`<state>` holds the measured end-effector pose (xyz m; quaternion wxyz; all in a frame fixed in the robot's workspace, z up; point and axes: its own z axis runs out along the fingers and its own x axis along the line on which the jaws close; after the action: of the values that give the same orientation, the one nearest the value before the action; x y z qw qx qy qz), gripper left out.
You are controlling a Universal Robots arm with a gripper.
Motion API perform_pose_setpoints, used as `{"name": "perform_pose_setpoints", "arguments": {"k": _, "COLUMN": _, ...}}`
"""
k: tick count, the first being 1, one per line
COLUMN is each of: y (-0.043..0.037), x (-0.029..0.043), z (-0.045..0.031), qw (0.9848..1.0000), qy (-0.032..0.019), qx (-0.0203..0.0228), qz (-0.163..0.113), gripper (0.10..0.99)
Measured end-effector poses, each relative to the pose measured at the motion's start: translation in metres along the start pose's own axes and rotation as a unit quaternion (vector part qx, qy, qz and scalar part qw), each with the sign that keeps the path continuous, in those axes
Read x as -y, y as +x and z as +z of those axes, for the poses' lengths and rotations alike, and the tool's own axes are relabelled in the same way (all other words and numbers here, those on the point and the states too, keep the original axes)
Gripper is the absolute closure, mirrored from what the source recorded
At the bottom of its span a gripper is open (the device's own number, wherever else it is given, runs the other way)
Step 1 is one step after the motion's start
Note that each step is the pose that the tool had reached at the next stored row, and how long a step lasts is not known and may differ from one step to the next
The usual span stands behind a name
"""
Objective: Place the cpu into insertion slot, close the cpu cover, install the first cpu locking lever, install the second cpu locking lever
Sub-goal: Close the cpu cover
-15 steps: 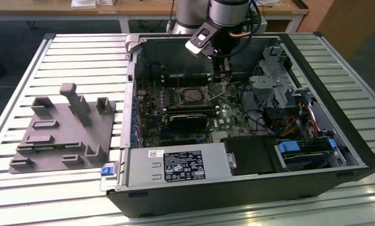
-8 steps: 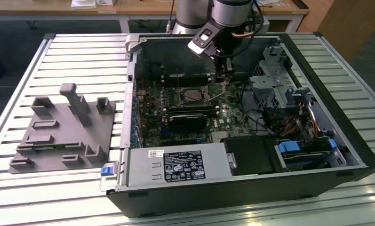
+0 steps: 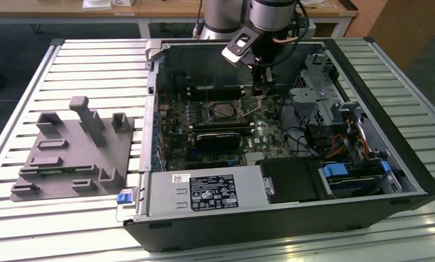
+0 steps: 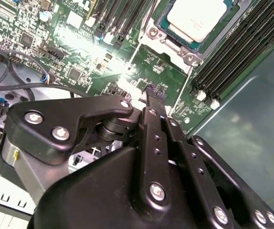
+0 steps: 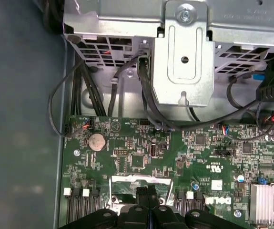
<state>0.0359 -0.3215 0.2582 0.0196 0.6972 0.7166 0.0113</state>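
Your gripper (image 4: 154, 91) hangs low over the motherboard (image 5: 137, 143), jaws pressed together and holding nothing. The cpu (image 4: 195, 16) lies flat in the insertion slot (image 4: 161, 22), just beside the gripper's tip, toward the exterior view's left.

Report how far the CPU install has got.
Done: the cpu lies face up in the insertion slot, but the cpu cover still stands open. In hand: the pincer, jaws shut, sits over the board just off the socket's corner. Left: closing the cpu cover, then both locking levers; a thin rod beside the socket looks raised in the exterior view, so neither counts as latched yet.
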Motion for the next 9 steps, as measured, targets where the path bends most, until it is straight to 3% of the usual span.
{"name": "perform_pose_setpoints", "arguments": {"k": 9, "y": 0.0033, "x": -0.0097, "z": 0.0022, "qw": 1.0, "qy": 0.0008, "qx": 0.0009, "qz": 0.0, "gripper": 0.98}}
